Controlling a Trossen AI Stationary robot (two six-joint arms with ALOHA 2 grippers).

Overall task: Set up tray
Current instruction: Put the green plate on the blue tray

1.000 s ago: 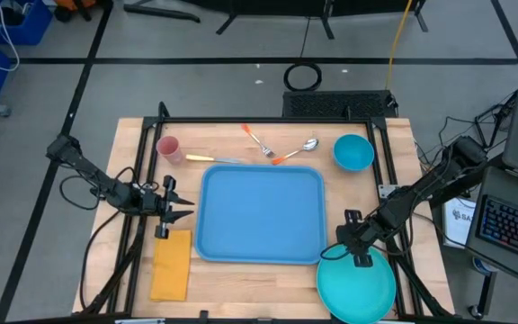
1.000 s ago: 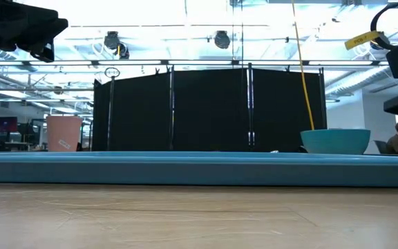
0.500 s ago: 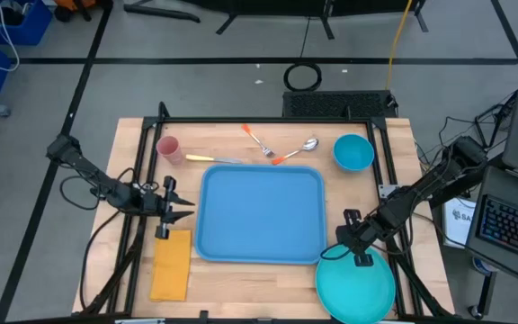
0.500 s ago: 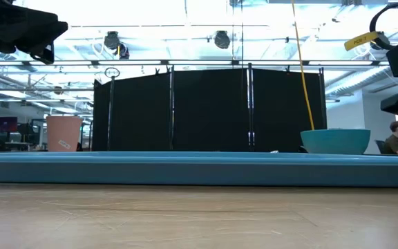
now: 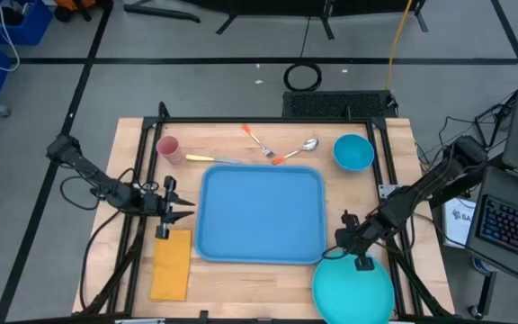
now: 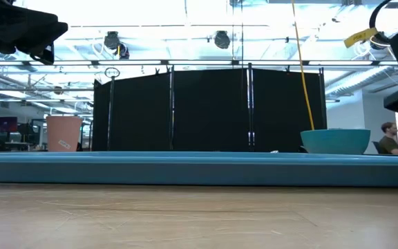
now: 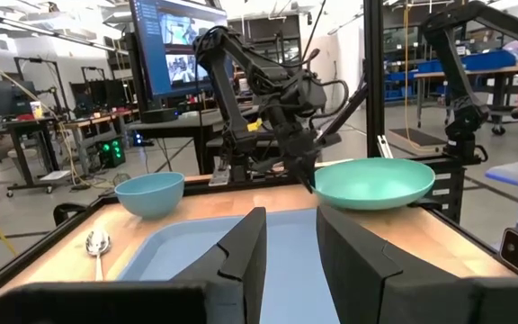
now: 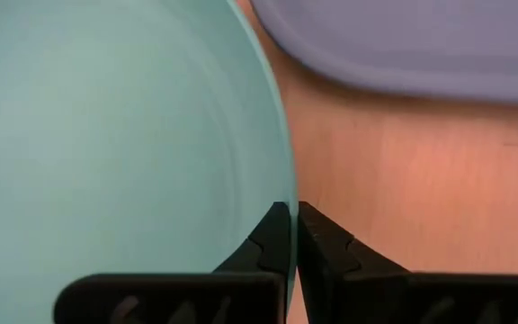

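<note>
The light-blue tray (image 5: 260, 214) lies flat in the middle of the table and is also seen edge-on in the low view (image 6: 199, 169). A round teal plate (image 5: 352, 288) sits at the near right, off the tray's near right corner, with my right gripper (image 5: 343, 245) shut on its rim. In the left wrist view the plate (image 7: 373, 183) looks raised off the wood. My left gripper (image 5: 180, 205) hovers open just left of the tray, pointing at it, nothing between its fingers (image 7: 241, 261). My right gripper pinches the plate's rim (image 8: 282, 189) between its two fingers, on the plate's far side next to the tray. One finger (image 8: 272, 236) is on the plate's inner side, the other outside the rim. The arm comes in slanting down from the table's far right.
Behind the tray lie a pink cup (image 5: 168, 148), a knife (image 5: 212, 159), a fork (image 5: 257, 139), a spoon (image 5: 297, 148) and a teal bowl (image 5: 353, 152). A yellow-orange napkin (image 5: 172, 264) lies near left. A black frame rail (image 5: 385, 153) borders the table.
My right gripper has shifted a little toward the table's near edge, and the teal plate has moved with it, slightly left and toward the near edge.
</note>
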